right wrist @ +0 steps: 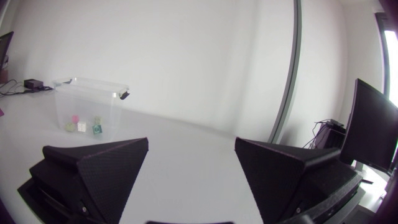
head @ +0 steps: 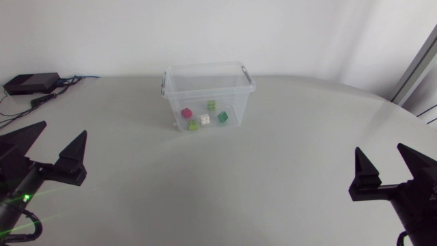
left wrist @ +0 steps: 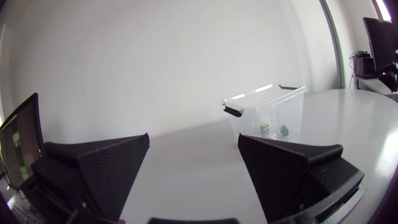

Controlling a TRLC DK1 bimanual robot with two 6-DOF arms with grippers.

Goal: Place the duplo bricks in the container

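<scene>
Duplo bricks (head: 205,119) sit in the container (head: 205,96); left gripper (head: 62,130), right gripper (head: 379,148) gape empty; your stray reach could topple it.

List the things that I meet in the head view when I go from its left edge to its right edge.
left gripper → pink brick → white brick → dark green brick → right gripper. The three bricks lie inside the clear container.
</scene>
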